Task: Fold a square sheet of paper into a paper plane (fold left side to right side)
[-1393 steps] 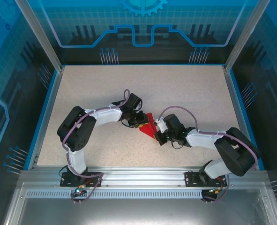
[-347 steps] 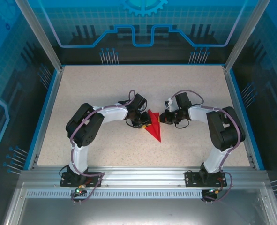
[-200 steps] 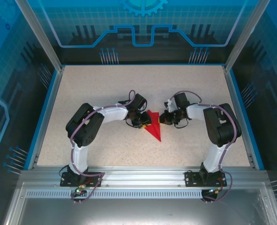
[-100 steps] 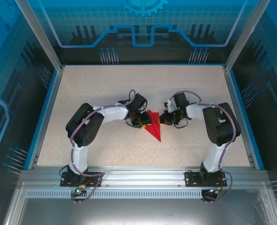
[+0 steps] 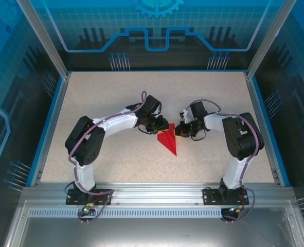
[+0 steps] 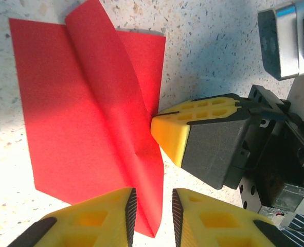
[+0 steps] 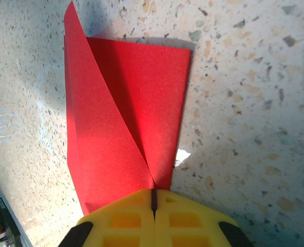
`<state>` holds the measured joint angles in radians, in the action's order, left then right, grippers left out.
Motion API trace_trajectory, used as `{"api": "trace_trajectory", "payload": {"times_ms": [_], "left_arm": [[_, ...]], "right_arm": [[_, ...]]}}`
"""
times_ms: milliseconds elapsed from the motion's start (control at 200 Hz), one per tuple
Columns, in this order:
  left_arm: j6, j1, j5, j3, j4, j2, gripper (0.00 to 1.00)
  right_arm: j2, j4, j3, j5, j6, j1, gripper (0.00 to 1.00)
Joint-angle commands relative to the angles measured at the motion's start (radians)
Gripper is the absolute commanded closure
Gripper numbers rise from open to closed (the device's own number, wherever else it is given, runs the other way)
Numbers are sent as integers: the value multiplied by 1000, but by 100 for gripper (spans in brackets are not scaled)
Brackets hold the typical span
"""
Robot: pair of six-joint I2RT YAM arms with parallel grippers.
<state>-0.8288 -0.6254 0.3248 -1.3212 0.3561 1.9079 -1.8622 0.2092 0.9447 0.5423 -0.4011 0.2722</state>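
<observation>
Seen from above, a speckled beige tabletop (image 5: pixel 115 92) carried two white robot arms that reached inward from the near edge. Between them, near the middle, lay a red paper plane (image 5: pixel 168 141), a slim dart with its point toward the near edge and its wide end away from it. The left pincer (image 5: pixel 159 128) sat at the dart's wide end on the left side. The right pincer (image 5: pixel 176 131) met the same end from the right.

From the left wrist camera, the paper plane (image 6: pixel 85 113) lay flat on the tabletop (image 6: pixel 218 46), with one long flap lifted along a crease that ran from the top of the picture to the bottom. The left pincer (image 6: pixel 153 193) had its two yellow fingers slightly parted, straddling the narrow lower end of that crease without clamping it. A sliver of tabletop showed between the paper and one finger. The right pincer (image 6: pixel 177 134) was clenched, and its yellow tip touched the paper's right edge.

From the right wrist camera, the paper plane (image 7: pixel 131 113) spread away across the tabletop (image 7: pixel 244 103), a flap rising on the left to a sharp corner. The right pincer (image 7: pixel 153 198) was clenched tight, only a thin seam between its fingers, and the paper's crease ran straight to its tip.
</observation>
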Motion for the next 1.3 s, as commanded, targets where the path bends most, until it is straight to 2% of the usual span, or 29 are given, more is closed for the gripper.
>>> {"api": "trace_trajectory", "payload": {"times_ms": [0, 540, 890, 1296], "left_arm": [[19, -13, 52, -53, -7, 64, 72], [17, -11, 52, -92, -19, 178, 75], [31, -12, 35, -97, 7, 165, 75], [28, -12, 17, -104, 27, 227, 75]], "right_arm": [[-48, 58, -1, -56, 17, 5, 100], [-56, 69, 4, -67, 24, 6, 100], [-58, 73, 9, -75, 27, 6, 100], [-58, 73, 19, -67, 26, 8, 100]]}}
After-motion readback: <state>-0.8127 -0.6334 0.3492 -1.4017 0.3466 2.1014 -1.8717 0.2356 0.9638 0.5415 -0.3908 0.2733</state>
